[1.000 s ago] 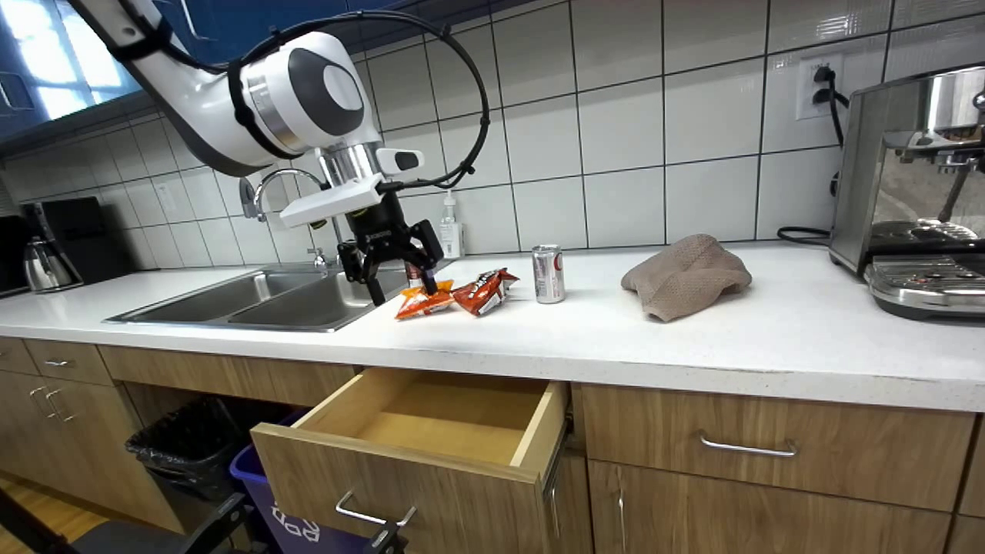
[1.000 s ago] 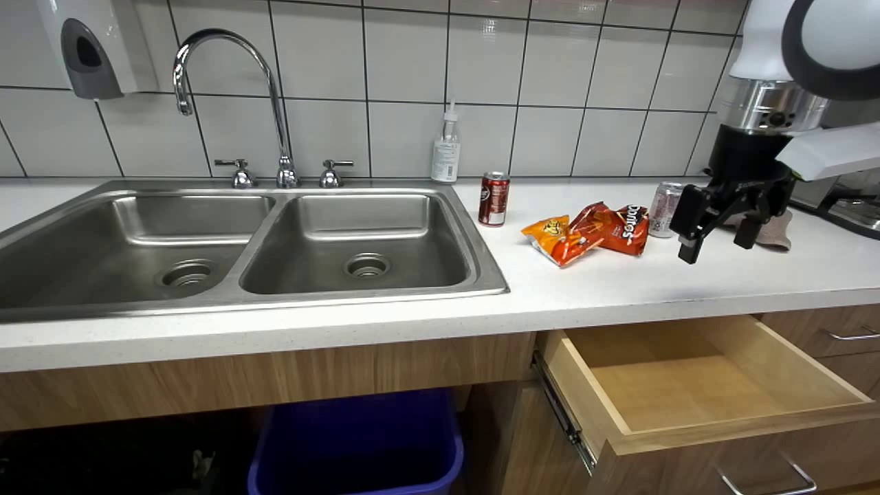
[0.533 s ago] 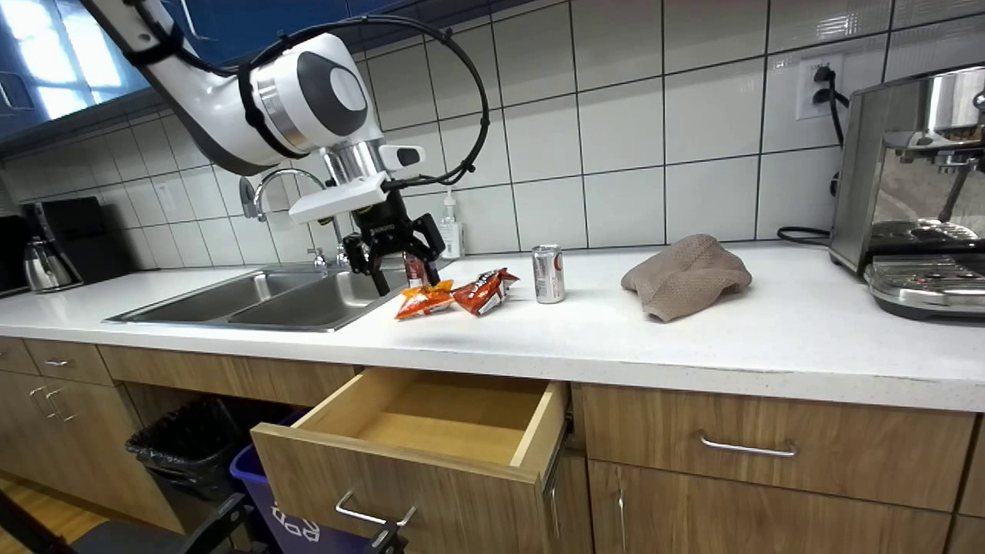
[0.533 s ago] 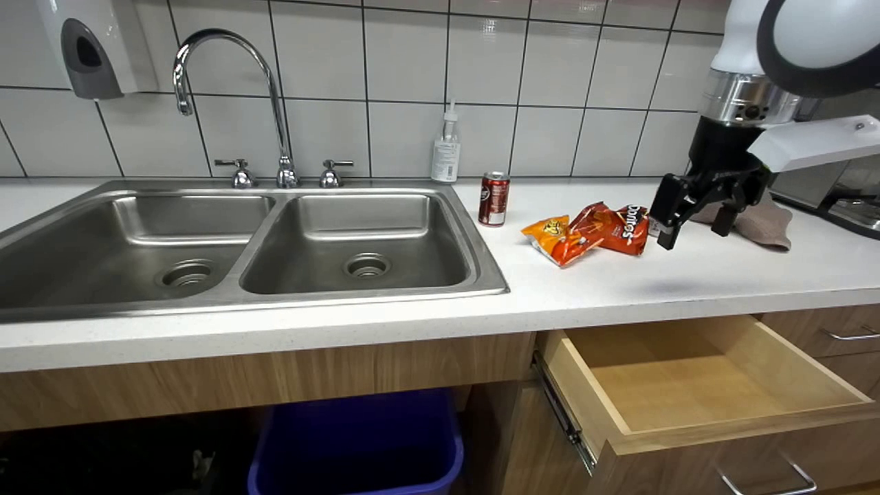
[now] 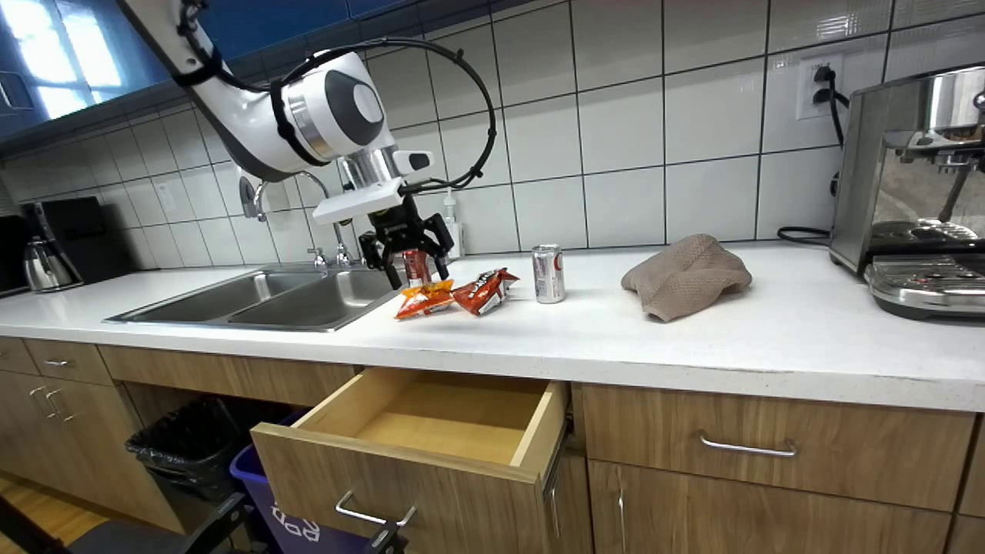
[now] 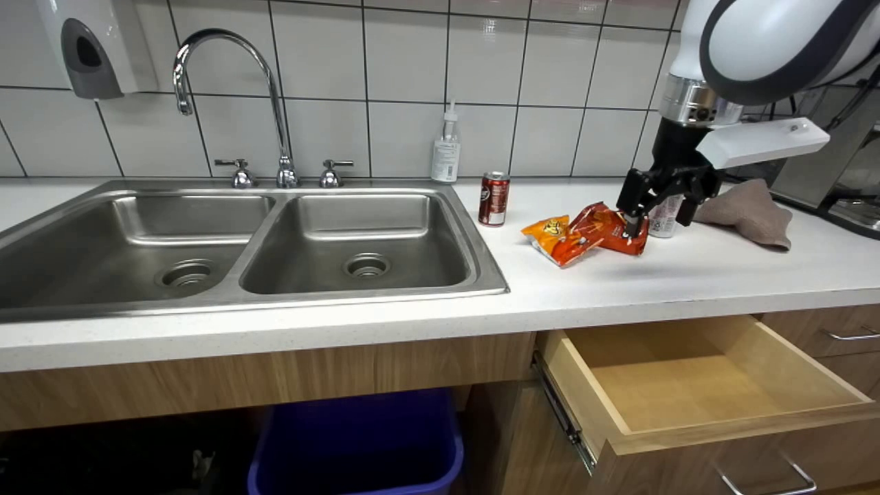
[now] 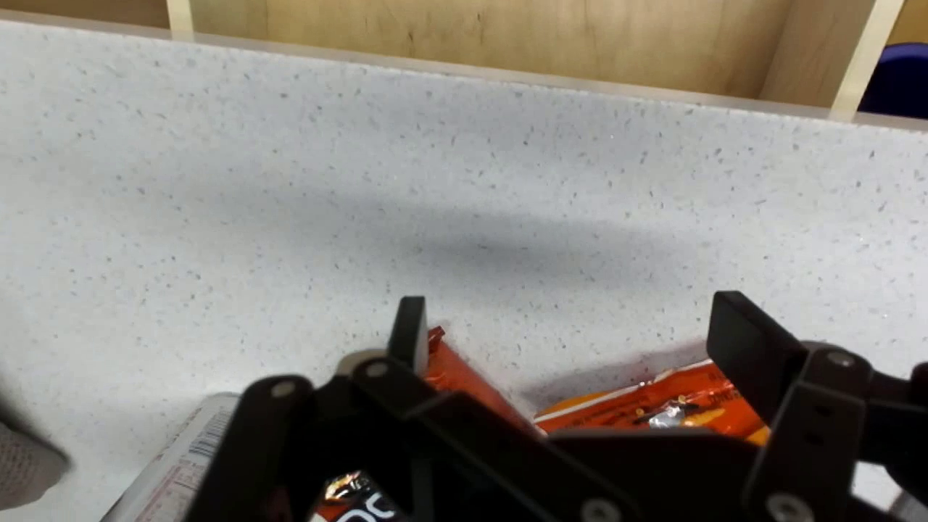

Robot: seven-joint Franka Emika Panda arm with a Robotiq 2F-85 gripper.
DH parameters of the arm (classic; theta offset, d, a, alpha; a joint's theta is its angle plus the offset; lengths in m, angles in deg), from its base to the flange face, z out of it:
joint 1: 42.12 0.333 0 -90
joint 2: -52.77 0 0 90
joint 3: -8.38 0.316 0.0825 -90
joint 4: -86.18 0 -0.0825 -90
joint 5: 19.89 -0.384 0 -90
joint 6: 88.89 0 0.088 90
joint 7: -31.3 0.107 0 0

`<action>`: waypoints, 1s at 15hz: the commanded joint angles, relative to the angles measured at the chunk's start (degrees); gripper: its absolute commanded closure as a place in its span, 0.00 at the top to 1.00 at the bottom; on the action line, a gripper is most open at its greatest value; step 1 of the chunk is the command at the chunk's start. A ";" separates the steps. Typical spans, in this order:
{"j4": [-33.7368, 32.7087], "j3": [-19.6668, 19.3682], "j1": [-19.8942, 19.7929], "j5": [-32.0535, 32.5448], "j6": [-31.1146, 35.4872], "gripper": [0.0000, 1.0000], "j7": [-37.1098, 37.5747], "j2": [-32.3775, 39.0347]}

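Near parted jaws, only wrist view shows a can's barcode (image 7: 210,435).

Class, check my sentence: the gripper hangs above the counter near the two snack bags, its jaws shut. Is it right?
Not quite. The jaws are open, standing wide apart in the wrist view; the gripper does hang above the counter near the two snack bags.

The table (image 7: 493,167) lay free between chip bags (image 6: 591,235) and open drawer (image 5: 415,473); a silver can (image 5: 549,275) stood beside the bags, a red can (image 6: 493,199) nearer the wall (image 6: 405,137).
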 commanded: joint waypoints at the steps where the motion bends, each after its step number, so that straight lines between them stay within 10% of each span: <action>1: -5.46 0.42 0.81 0.99 -0.48 1.00 1.48 4.24; 15: -21.90 0.20 3.64 -0.78 -1.13 1.00 0.74 17.84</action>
